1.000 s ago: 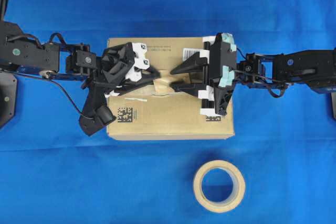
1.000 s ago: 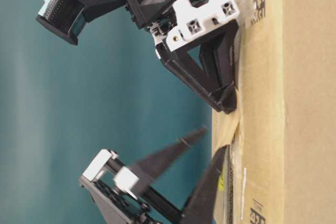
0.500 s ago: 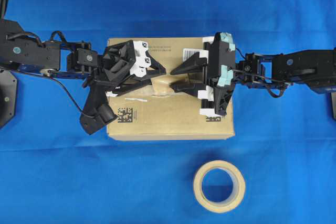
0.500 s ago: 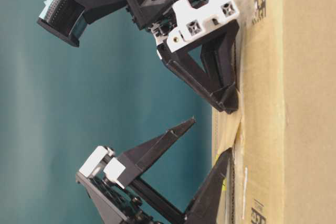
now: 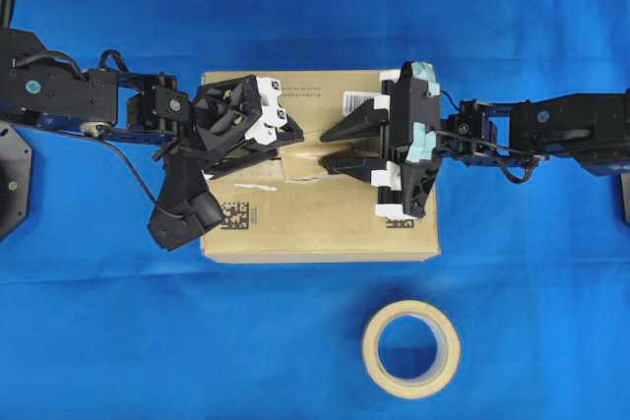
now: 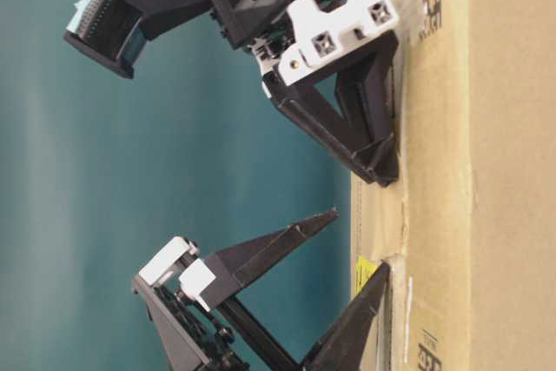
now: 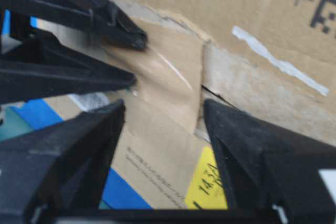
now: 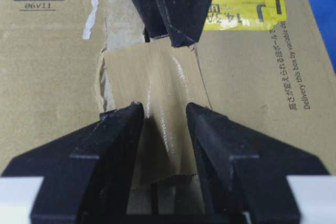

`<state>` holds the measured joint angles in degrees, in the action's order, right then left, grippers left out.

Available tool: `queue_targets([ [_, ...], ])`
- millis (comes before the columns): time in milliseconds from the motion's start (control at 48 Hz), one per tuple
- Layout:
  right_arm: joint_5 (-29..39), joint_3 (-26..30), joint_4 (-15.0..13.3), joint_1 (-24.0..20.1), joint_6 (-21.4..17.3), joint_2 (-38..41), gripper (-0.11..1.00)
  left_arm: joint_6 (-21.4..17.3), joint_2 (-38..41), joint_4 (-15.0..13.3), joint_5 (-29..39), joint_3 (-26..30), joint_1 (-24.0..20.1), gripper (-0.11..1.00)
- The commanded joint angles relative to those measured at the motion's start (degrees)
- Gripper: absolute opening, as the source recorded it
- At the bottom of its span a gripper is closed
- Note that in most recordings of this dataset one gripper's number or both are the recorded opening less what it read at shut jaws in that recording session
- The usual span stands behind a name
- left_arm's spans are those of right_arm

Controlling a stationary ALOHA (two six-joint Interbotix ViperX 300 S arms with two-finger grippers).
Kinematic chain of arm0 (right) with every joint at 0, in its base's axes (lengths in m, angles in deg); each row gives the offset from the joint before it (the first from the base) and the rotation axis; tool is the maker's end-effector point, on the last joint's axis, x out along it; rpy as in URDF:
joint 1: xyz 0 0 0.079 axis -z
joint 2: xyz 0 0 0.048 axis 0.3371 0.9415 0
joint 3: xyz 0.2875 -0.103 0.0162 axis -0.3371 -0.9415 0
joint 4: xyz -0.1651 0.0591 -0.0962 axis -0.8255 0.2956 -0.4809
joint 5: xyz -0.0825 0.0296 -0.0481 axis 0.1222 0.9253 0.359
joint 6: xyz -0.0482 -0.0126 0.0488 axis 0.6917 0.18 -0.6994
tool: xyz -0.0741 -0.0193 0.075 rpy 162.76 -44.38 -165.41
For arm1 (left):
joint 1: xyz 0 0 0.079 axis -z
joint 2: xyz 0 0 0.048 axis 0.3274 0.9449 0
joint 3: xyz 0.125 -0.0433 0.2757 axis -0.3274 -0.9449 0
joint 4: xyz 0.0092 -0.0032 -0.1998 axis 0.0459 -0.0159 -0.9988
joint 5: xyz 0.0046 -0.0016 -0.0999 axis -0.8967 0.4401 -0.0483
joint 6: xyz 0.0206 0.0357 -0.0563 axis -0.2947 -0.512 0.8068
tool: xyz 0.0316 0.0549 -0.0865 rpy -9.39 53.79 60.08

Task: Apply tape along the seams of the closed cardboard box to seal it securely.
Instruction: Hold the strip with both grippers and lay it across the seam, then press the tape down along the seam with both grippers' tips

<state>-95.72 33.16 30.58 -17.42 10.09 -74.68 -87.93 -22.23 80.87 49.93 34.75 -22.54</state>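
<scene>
Blue desk [image 5: 512,272] spreads wide, and the box [image 5: 325,228] sits at its middle, long side running left to right. A tape roll [image 5: 410,348] lies idle on the near side, well apart from the action. Both arms meet over the box top. The right pincer [image 5: 330,144] reaches in from the right, spread open, its lower finger lying down on the tape [image 8: 152,103]. The left pincer [image 5: 295,145] comes in from the left, jaws wide apart, gripping nothing. The tape lies mid-box across the seam [image 5: 258,172], between the two pincers' tips, its length running along the seam, left to right. Both pincers sit about equally close, so either could press it flat. My read: smoothing it down comes next, stroking along the seam.
</scene>
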Motion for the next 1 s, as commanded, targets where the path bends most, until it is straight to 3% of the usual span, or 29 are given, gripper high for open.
queue_targets([
  [0,0.2,0.4,0.1,-0.1,0.2,-0.4,0.48,0.1,-0.5,0.1,0.5,1.0,-0.1,0.61],
  [271,0.3,0.4,0.2,-0.2,0.2,-0.8,0.48,0.2,-1.0,0.1,0.2,1.2,-0.1,0.61],
  [604,0.4,-3.0,0.0,-1.1,0.3,-8.3,0.48,0.8,-4.0,-0.4,-10.7,-2.3,-0.2,0.6],
  [708,-0.1,-3.7,-0.1,-1.2,0.5,-11.4,0.48,5.6,-5.4,-0.4,-15.5,-4.0,-0.2,0.6],
  [792,-1.8,-4.1,-0.2,-1.2,0.8,-13.4,0.48,11.8,-6.6,-0.4,-19.0,-5.4,-0.2,0.59],
  [979,-7.2,-4.5,-0.3,-0.6,1.0,-14.3,0.44,31.3,-8.7,-0.4,-26.5,-7.9,-0.1,0.54],
])
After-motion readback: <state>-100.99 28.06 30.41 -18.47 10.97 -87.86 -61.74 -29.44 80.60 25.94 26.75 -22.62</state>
